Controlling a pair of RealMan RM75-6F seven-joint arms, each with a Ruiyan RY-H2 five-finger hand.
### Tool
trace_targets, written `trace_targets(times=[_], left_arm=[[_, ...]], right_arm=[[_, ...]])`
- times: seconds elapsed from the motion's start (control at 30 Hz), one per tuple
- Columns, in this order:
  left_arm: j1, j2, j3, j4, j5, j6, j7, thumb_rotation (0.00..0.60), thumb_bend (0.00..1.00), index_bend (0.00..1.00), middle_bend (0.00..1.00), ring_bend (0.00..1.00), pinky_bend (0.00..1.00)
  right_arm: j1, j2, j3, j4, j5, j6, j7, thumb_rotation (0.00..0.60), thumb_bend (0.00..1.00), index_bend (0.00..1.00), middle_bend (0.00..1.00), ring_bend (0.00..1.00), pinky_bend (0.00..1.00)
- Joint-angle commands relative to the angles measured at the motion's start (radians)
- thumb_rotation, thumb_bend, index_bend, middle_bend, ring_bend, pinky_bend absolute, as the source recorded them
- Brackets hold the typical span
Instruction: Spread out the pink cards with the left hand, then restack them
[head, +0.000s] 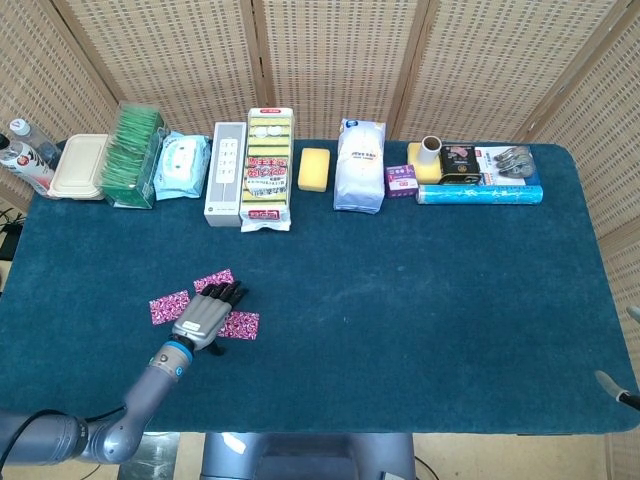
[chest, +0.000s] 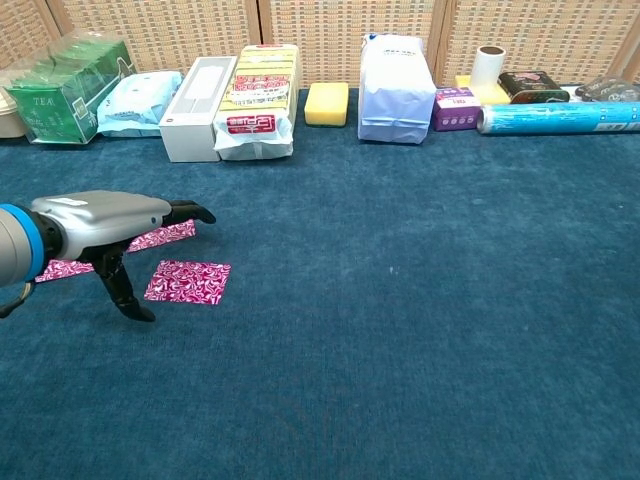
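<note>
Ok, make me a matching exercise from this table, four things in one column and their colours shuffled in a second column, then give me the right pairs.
Things:
1. sponge
2. roll lying at the back right
3. spread-out cards
4. tea packets

Colours:
A. green
B. pink
C. yellow
D. blue

Pairs: 1-C, 2-D, 3-B, 4-A
</note>
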Motion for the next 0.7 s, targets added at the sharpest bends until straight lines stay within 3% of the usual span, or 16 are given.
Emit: trace_targets(times=[0.03, 0.27, 0.7], left_arm=[[-0.001, -0.010, -0.005, 0.003, -0.012, 0.005, 0.011, 0.600, 0.13, 0.08, 0.00, 0.00, 0.07], [0.002, -0.031, -0.011, 0.013, -0.027, 0.015, 0.028, 0.600, 0.14, 0.18, 0.00, 0.00, 0.07], [0.018, -0.063, -0.023, 0.040, -0.017, 0.036, 0.036, 0.600, 0.17, 0.23, 0.00, 0.00, 0.07]], right_arm=[[0.000, 0.000, 0.000, 0.002, 0.001, 0.001, 0.004, 0.600, 0.01, 0.17, 0.00, 0.00, 0.00], [0.000, 0.001, 0.000, 0.001, 0.003, 0.000, 0.009, 0.600, 0.01, 0.17, 0.00, 0.00, 0.00], [0.001, 0.005, -0.005, 0.000, -0.002, -0.004, 0.025, 0.600, 0.01, 0.17, 0.00, 0.00, 0.00]])
